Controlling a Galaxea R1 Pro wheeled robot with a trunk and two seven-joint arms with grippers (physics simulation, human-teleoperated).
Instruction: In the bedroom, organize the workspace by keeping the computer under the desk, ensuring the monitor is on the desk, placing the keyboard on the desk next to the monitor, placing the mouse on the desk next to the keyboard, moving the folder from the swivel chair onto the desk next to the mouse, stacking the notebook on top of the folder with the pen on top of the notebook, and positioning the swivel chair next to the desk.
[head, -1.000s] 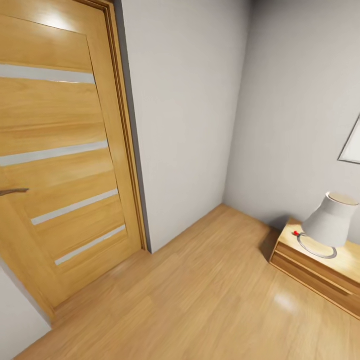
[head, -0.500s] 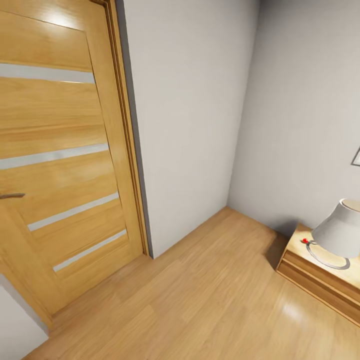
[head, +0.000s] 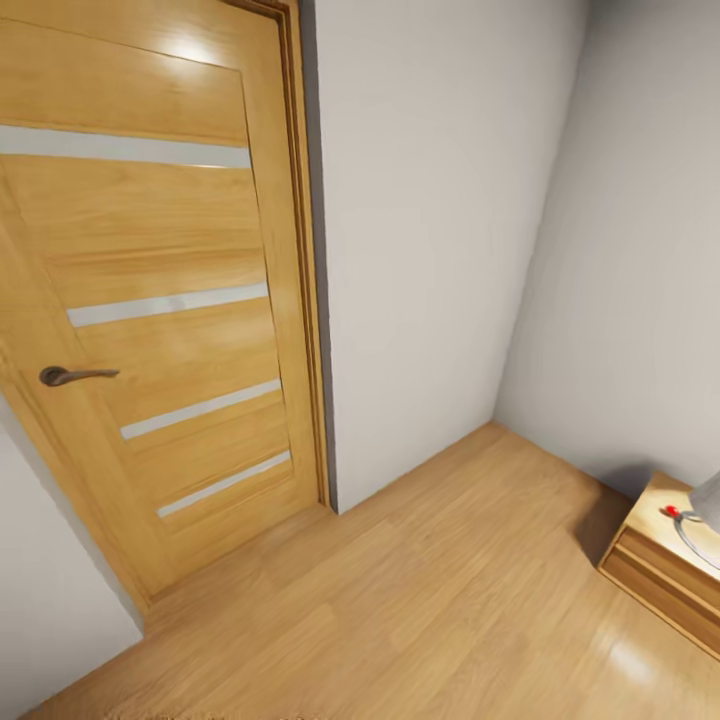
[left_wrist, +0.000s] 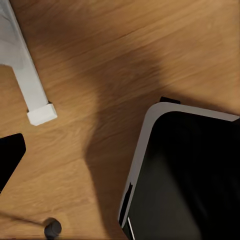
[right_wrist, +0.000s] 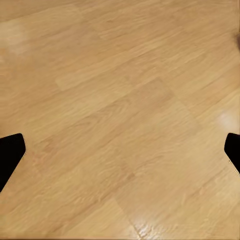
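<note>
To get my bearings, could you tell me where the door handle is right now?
In the head view, the door handle sits at the left, on the wooden door.

Door (head: 150, 300) glossy wood, metal handle (head: 70, 375); floor (head: 420, 590) smooth glossy wood; walls (head: 430, 230) matt.
</note>
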